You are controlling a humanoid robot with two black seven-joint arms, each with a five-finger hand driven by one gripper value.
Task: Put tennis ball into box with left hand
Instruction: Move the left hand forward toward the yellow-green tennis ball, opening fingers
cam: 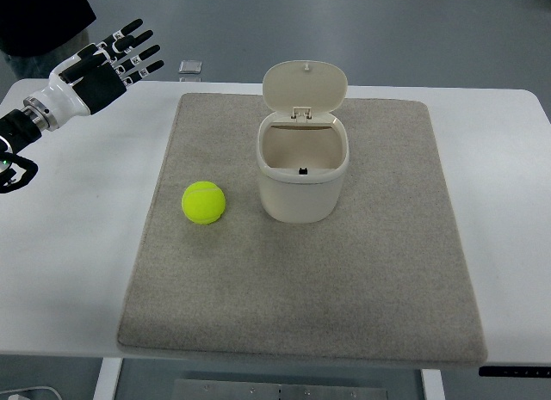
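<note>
A yellow-green tennis ball (pixel 203 202) lies on a grey mat (pixel 344 288), just left of the box. The box (pixel 302 172) is a cream bin with its lid flipped open and upright at the back; its inside looks empty. My left hand (pixel 120 58), black and white, hovers over the table's far left corner with its fingers spread and nothing in it. It is well up and left of the ball. The right hand does not show.
The mat covers the middle of a white table (pixel 69 245). A small grey square object (pixel 191 68) lies past the table's far edge. A dark shape fills the top left corner behind my hand.
</note>
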